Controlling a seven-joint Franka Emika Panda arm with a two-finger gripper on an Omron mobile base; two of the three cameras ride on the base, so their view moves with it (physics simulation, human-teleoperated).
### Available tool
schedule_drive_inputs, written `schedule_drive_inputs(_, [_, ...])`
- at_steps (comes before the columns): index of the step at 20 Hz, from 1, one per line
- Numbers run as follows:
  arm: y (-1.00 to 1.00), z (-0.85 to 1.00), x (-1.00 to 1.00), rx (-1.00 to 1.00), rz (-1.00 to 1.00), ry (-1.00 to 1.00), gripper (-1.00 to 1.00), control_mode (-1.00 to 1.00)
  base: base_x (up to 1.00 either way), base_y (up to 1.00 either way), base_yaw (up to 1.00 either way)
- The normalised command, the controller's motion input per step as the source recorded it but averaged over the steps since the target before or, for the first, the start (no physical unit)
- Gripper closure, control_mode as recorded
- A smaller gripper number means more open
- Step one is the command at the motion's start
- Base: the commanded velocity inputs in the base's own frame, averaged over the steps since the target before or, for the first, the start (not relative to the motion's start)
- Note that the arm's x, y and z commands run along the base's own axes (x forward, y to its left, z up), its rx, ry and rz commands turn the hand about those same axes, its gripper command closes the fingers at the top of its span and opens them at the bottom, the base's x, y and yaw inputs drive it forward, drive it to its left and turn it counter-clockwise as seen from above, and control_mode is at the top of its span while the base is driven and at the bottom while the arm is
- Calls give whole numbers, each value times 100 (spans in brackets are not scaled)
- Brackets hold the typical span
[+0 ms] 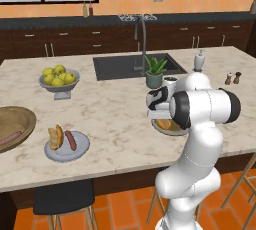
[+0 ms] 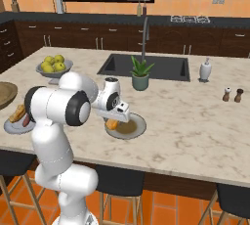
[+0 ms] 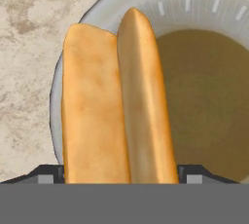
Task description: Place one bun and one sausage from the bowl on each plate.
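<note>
From the left base view, the gripper hung low over a grey plate at the near right of the marble counter, with an orange-brown bun showing just under it on the plate's left part. A second grey plate lay well to the left, holding another bun and a reddish sausage side by side. At the far left edge sat the wide wooden bowl, with one sausage lying in it. A grey footed bowl of apples stood farther back.

From the right base view, the hand hovered over the near plate, and the bun lay on the plate's left side beneath it. The other plate and the wooden bowl's rim sat at the left edge.

In the hand view, the bun was a long, golden, split roll, lying on the left part of the plate, whose centre was olive-brown. The two dark fingertips stood wide apart, one on each side of the bun's near end; whether they touched it could not be told.
</note>
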Motion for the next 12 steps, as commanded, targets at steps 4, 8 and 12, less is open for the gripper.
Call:
schedule_drive_inputs(4, [0,0,0,0,0,0,-100,-100,0,0,0])
schedule_drive_inputs(8, [0,0,0,0,0,0,-100,-100,0,0,0])
schedule_drive_inputs(12, [0,0,-10,0,0,0,-100,-100,0,0,0])
